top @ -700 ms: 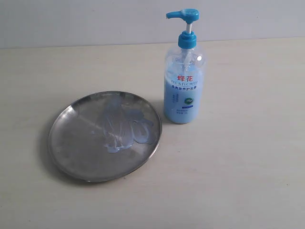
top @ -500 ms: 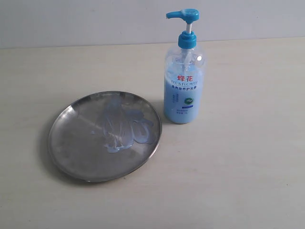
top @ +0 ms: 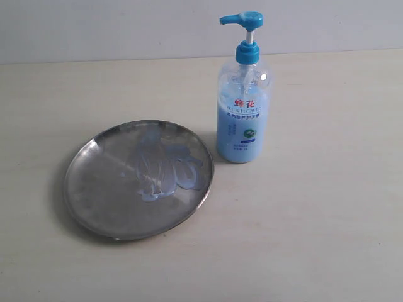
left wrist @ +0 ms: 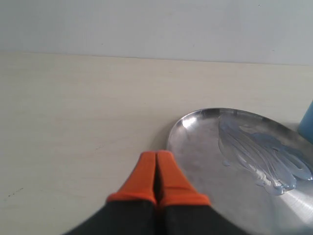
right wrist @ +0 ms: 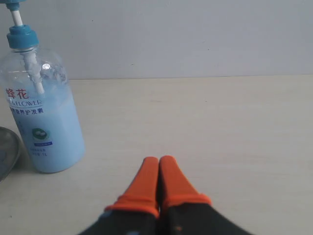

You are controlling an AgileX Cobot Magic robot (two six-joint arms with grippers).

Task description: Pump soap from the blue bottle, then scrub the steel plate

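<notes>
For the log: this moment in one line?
left tool: shut, empty | right tool: shut, empty | soap: smeared on steel plate | blue bottle: upright

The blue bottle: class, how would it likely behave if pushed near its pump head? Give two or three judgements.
The blue bottle stands tall on a narrow base, so a push near the pump head would probably tip it rather than slide it. It looks largely full of soap, so likely heavy for its size. Its smooth plastic wall may be slippery.
</notes>
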